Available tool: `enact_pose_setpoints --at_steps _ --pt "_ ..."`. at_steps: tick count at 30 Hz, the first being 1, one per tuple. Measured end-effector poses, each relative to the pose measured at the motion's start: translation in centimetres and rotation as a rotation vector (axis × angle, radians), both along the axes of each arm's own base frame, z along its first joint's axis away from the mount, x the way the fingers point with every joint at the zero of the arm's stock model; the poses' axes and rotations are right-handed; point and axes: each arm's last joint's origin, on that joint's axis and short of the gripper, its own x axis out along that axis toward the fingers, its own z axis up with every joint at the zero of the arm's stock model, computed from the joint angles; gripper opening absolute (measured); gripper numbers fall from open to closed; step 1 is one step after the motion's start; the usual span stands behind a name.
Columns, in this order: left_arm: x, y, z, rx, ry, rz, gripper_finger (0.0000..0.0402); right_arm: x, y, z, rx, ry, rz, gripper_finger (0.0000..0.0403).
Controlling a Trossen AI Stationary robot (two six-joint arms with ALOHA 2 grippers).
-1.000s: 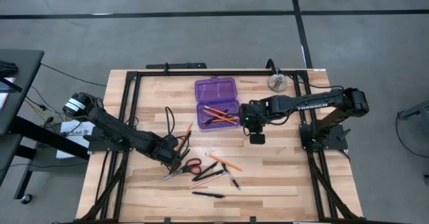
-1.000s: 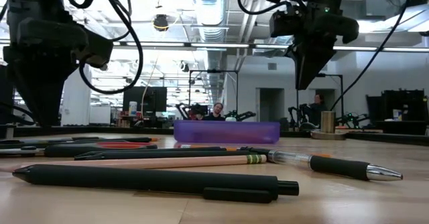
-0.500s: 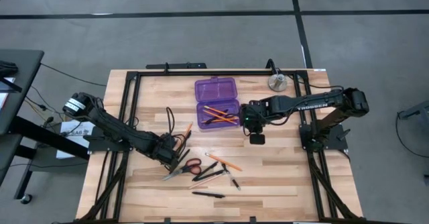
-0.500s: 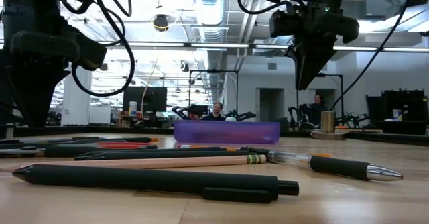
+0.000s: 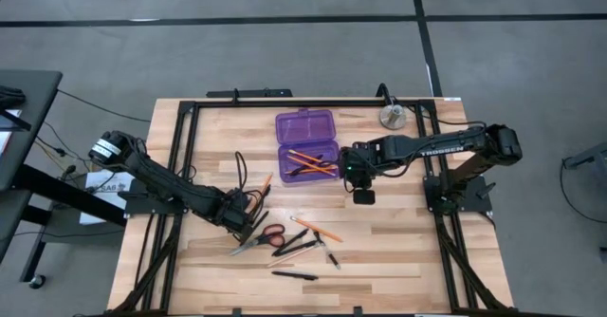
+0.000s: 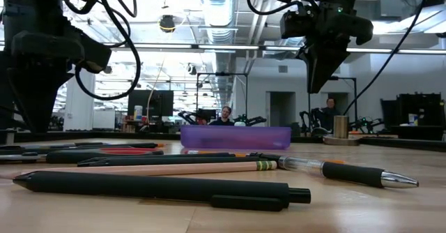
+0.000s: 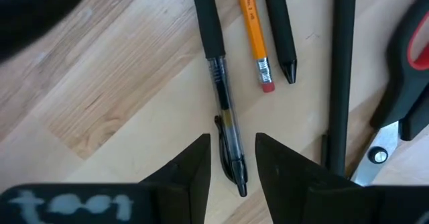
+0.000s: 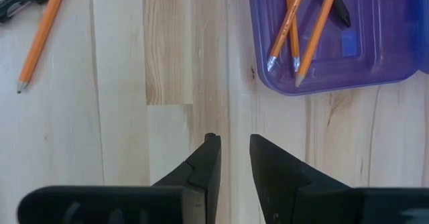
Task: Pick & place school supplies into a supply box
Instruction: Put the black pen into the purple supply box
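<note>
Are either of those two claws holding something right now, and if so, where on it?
No. The left tool hangs open over a clear pen, not gripping it. The right tool is open over bare table.

Translucent purple plastic box [image 5: 306, 143] on a smooth, pale wooden table [image 5: 398, 241].

A long black pen [image 6: 160, 186] lay nearest across the wooden table [image 6: 390, 205], with an orange pencil [image 6: 174, 167] just behind it and a clear pen with a black grip [image 6: 341, 170] to the right. Farther back sat the purple supply box [image 6: 235, 137]. One dark gripper [image 6: 322, 69] hung above on the right, empty, and another arm [image 6: 42, 58] loomed at left.
</note>
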Motion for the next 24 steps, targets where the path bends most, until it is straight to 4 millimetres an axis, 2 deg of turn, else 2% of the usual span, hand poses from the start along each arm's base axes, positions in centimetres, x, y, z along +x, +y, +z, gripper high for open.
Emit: enact_pose_setpoints --at_steps 18,24 --pt "0.0 0.1 0.0 0.023 -0.008 0.003 0.0105 0.0 0.0 0.0 0.001 -0.002 0.0 0.0076" --pt "0.6 -0.3 -1.9 0.028 0.069 -0.012 0.0105 0.1 0.0 0.0 0.001 -0.009 0.0 0.0076"
